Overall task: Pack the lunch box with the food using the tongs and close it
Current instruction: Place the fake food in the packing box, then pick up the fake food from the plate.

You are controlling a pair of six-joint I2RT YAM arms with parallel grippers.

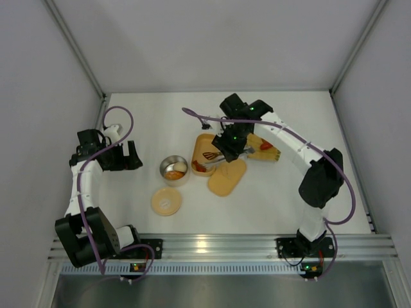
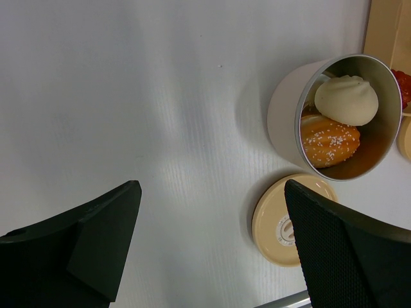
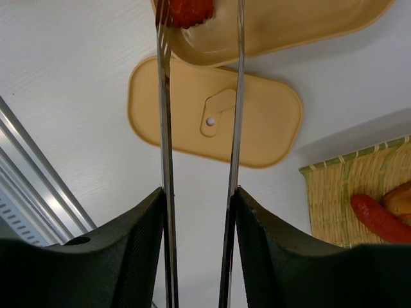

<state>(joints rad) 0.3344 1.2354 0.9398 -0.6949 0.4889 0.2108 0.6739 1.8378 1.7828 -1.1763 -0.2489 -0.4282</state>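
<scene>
**While the left gripper (image 2: 212, 199) is gaping wide, the right gripper (image 3: 199, 192) is clasping the tongs (image 3: 165, 128) at the lunch box (image 3: 289, 25)**

As the left jaws are standing fully apart over the white table (image 2: 160, 96), they are gripping nothing; just past the tip of the finger on the right of that wrist view the round tan lid (image 2: 273, 224) is lying flat; farther ahead on that same side the steel tin (image 2: 286, 115) is standing uncovered, well apart from both fingers; inside it a white ball (image 2: 347, 99) is resting against an orange piece speckled with seeds (image 2: 329, 140). Further right, the right jaws are pressing in on the two thin arms of the tongs, one finger touching each arm; the arms are running straight ahead from the jaws, crossing above the flat lid (image 3: 263, 128), which is lying just beside the lunch box; the tips are flanking a red piece of food (image 3: 186, 9) at one rounded end of the open box, though whether they are pinching it I cannot tell. Off to the right of these jaws the woven tray (image 3: 334, 205) is carrying a red sausage (image 3: 376, 218) and an orange chunk (image 3: 401, 196).
</scene>
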